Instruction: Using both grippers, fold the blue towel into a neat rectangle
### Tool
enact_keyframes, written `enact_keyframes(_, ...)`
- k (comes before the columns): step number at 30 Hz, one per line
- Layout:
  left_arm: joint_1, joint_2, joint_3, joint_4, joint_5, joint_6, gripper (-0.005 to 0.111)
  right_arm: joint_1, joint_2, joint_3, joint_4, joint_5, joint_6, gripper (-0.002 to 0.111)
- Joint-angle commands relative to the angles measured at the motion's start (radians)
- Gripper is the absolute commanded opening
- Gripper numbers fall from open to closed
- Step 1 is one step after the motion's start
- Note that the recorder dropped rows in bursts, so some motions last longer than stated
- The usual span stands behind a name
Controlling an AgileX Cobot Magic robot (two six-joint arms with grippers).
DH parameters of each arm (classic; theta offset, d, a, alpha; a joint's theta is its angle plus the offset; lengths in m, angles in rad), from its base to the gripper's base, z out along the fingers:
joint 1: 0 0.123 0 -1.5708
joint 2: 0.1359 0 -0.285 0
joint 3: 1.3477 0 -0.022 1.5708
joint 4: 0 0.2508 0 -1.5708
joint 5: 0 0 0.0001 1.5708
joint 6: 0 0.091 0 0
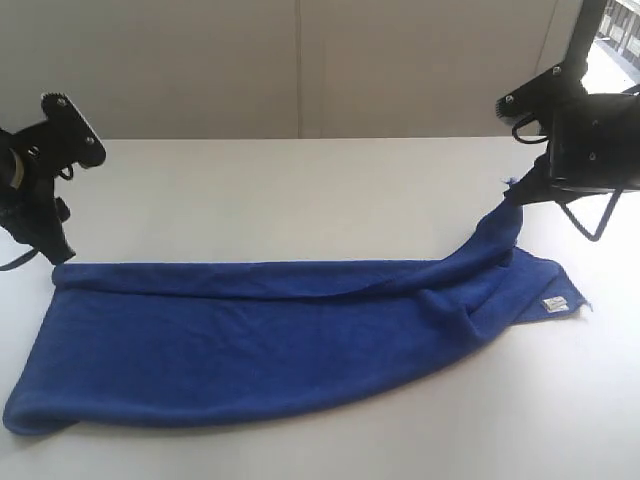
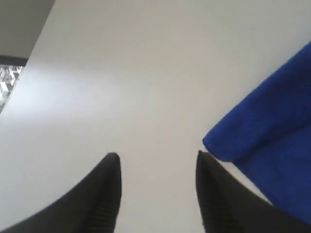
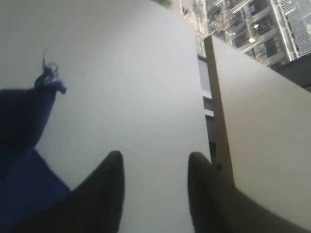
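White tabletop [image 1: 300, 180], pale panelled wall [image 1: 200, 60] behind it, high-rise buildings [image 3: 252, 24] seen through a window

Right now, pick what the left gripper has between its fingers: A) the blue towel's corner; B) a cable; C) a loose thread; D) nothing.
D: the left gripper stands open over the table, with the blue towel off to one side of it, not inside.

Bare table [image 1: 300, 190] behind blue towel [image 1: 250, 340], towel's right end raised
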Motion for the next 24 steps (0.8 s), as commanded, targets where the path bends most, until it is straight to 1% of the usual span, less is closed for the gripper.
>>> enact_keyframes(1,0.0,-0.089,-0.008,-0.154,0.151,-0.028,0.017,-0.007,-0.025,-0.003,0.225,0.005,-0.257,0.013)
enact_keyframes(2,0.0,-0.108,-0.008,-0.217,0.183,-0.014,0.001,-0.007,-0.033,-0.003,0.284,0.005,-0.319,0.004)
enact_keyframes(3,0.0,-0.126,-0.008,-0.28,0.218,0.031,0.001,-0.007,-0.042,-0.003,0.329,0.005,-0.382,0.0)
enact_keyframes(5,0.0,-0.155,-0.008,-0.438,0.297,0.142,0.0,-0.007,-0.061,-0.003,0.429,0.028,-0.499,0.0)
enact_keyframes(6,0.0,-0.168,-0.008,-0.564,0.361,0.236,0.0,-0.007,-0.072,-0.003,0.48,0.043,-0.55,0.0)
enact_keyframes(7,0.0,-0.174,-0.008,-0.737,0.458,0.378,0.0,-0.015,-0.091,-0.003,0.562,0.053,-0.627,0.0)
enact_keyframes(9,0.0,-0.174,-0.006,-0.915,0.576,0.511,0.0,-0.032,-0.103,-0.003,0.662,0.08,-0.716,0.0)
enact_keyframes(10,0.0,-0.169,-0.001,-0.969,0.628,0.554,0.0,-0.047,-0.105,-0.003,0.725,0.103,-0.781,0.0)
enact_keyframes(12,0.0,-0.166,0.021,-1.0,0.657,0.577,0.0,-0.088,-0.105,-0.003,0.866,0.127,-0.903,0.0)
enact_keyframes(16,0.0,-0.166,0.097,-0.975,0.573,0.577,0.0,-0.177,-0.105,-0.003,1.15,0.131,-1.14,0.0)
enact_keyframes(18,0.0,-0.166,0.137,-0.947,0.53,0.573,0.0,-0.209,-0.098,-0.003,1.235,0.117,-1.207,0.0)
enact_keyframes(24,0.0,-0.166,0.228,-0.943,0.415,0.571,0.0,-0.224,-0.008,-0.003,1.237,0.042,-1.209,0.0)
